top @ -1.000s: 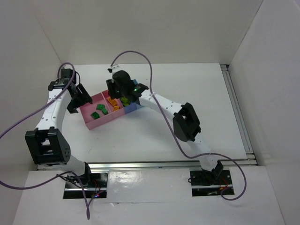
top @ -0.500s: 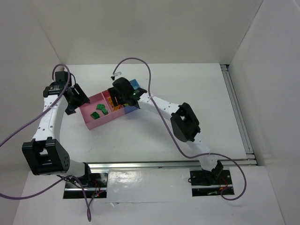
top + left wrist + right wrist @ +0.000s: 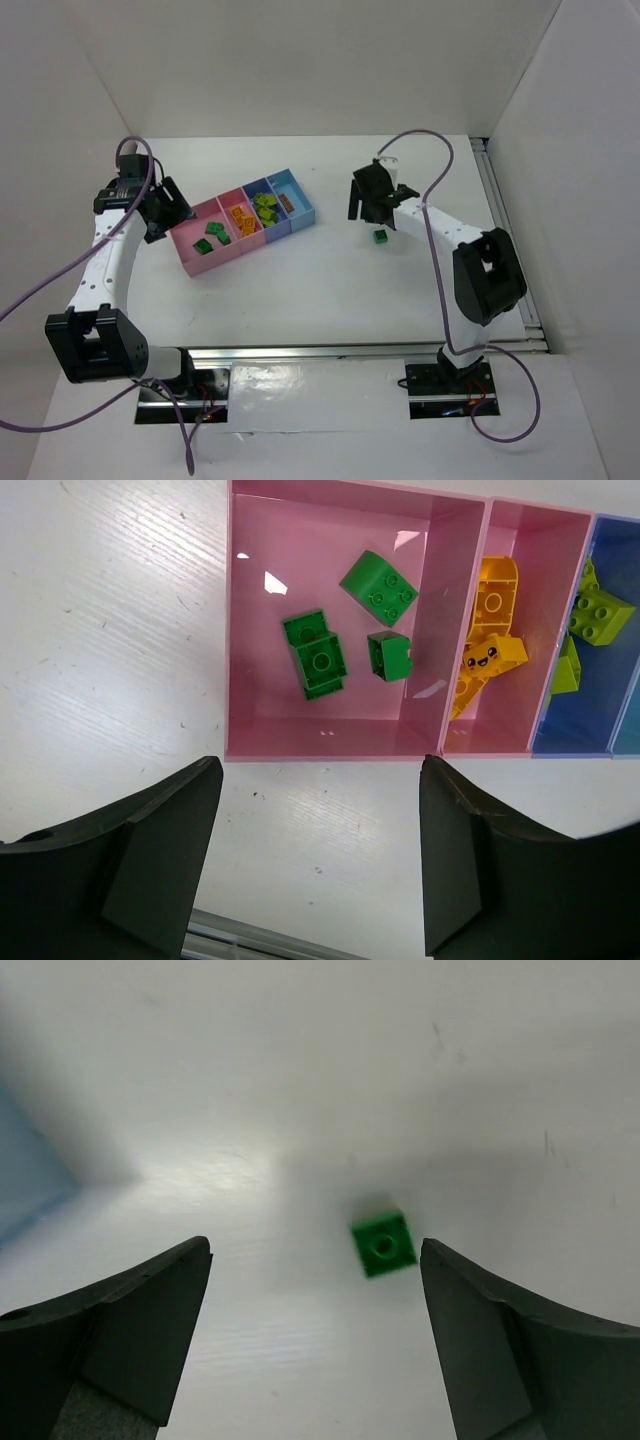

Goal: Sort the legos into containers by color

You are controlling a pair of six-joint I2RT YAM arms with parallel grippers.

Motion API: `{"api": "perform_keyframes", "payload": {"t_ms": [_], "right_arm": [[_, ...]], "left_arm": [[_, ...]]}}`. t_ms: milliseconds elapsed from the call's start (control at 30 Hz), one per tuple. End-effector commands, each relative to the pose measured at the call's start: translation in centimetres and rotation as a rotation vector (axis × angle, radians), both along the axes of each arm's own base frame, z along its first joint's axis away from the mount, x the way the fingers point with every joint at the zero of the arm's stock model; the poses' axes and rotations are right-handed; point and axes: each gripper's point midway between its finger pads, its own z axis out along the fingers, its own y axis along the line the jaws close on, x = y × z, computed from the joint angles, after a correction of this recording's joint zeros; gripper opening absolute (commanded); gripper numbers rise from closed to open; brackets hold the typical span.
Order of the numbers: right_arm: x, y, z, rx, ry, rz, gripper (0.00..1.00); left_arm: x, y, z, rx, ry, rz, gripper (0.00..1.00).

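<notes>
Hovering above a lone dark green lego brick (image 3: 383, 1244), the right tool (image 3: 315, 1248) has its fingers wide apart and holds nothing. The brick lies on the table (image 3: 330, 290), right of centre and well apart from the row of bins (image 3: 225, 260). The left tool (image 3: 320, 770) is also spread and empty, just beside the near wall of the end pink bin (image 3: 262, 680).

Risks, as judged:
- The brick sits nearer the right finger than the left and is turned slightly off square. On closing, one pad may reach it first and push or spin it rather than clamp it.
- The right wrist picture is soft, so alignment is hard to confirm before descent.
- The matching bin is the farthest of the row from the brick. A carry would cross the other bins, and a loose grip could drop green among the wrong colours.
- The left tool waits at that same bin, so the arms could crowd each other.

Views compared:
- Top: shows both arms and the gap between brick and bins, but gives no detail of the brick.
- Left wrist: shows three dark green pieces (image 3: 320, 660) in the end pink bin, orange bricks (image 3: 490, 630) in the next and lime bricks (image 3: 600, 615) in the blue one. The loose brick is out of frame.
- Right wrist: the only view showing the brick's offset and rotation between the fingers.
</notes>
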Motion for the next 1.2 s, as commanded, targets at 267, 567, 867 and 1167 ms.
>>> {"api": "perform_keyframes", "payload": {"t_ms": [267, 567, 867, 1167], "right_arm": [[-4.5, -5.0, -10.0, -0.110, 0.299, -0.053, 0.92], [-2.1, -5.9, -10.8, -0.097, 0.273, -0.049, 0.65], [-1.5, -5.2, -9.8, -0.086, 0.231, -0.018, 0.37], [-0.7, 4.0, -0.7, -0.073, 0.021, 0.171, 0.30]], "left_arm": [[1.1, -1.1, -0.4, -0.020, -0.001, -0.056, 0.81], [1.4, -1.4, -0.7, -0.021, 0.008, -0.065, 0.81], [2.0, -2.5, -1.0, -0.066, 0.002, -0.094, 0.80], [2.4, -2.6, 0.1, -0.077, -0.030, -0.070, 0.81]]}}
